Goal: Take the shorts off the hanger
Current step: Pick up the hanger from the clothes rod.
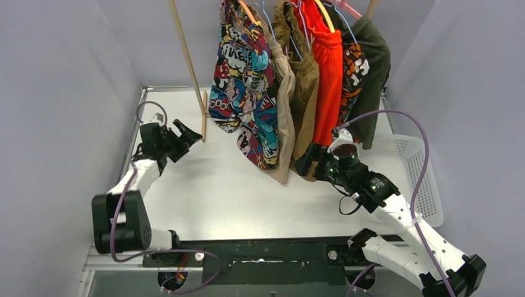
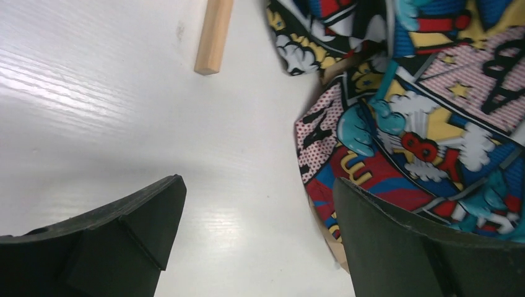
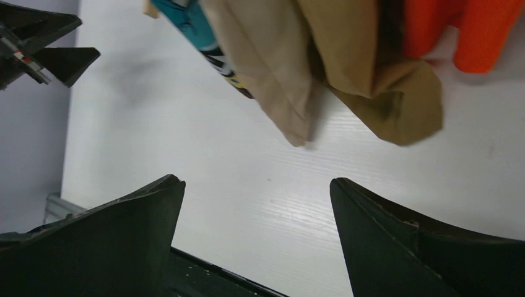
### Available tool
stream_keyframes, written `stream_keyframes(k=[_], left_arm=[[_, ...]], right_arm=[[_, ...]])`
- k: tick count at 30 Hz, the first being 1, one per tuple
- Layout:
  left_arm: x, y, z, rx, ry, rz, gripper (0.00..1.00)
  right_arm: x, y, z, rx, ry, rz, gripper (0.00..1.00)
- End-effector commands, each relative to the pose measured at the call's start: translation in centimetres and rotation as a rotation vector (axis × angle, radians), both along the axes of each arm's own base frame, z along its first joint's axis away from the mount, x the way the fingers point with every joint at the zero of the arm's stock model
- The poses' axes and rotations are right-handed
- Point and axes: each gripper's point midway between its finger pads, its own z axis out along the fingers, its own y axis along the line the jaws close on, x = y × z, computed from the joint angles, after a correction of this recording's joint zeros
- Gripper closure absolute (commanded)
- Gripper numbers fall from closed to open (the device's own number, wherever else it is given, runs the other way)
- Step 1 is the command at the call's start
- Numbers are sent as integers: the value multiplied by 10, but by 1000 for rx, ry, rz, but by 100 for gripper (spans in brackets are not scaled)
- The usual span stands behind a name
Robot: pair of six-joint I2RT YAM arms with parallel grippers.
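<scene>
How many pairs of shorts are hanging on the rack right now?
6, left to right: comic-print, beige, brown, orange-red, camouflage, dark green. They overlap, so another may be hidden.

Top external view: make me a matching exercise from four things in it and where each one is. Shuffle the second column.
Things
1. comic-print shorts
2. orange-red shorts
3. dark green shorts
4. white basket

Places
A. far right end of the hanging row
B. on the right side of the table
C. far left end of the hanging row
D. hanging between the brown shorts and the camouflage shorts

Pairs: 1-C, 2-D, 3-A, 4-B
</scene>
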Motion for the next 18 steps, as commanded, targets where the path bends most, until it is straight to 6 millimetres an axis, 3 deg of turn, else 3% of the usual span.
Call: stream_keyframes(k=[1,6,9,13,18], left_arm=[[-31,26,42,180,-117,49,7],[-66,41,70,254,-228,112,2],[-84,41,84,295,-285,104,2],[-105,37,85,349,-296,50,2],[-108,22,86,327,-313,-21,2]], right_arm=[[15,50,79,152,-272,211,10],[28,79,103,4,-358,252,14],[48,79,133,-136,-456,171,15],[71,77,171,-194,-521,93,15],[99,87,213,-230,-609,60,16]])
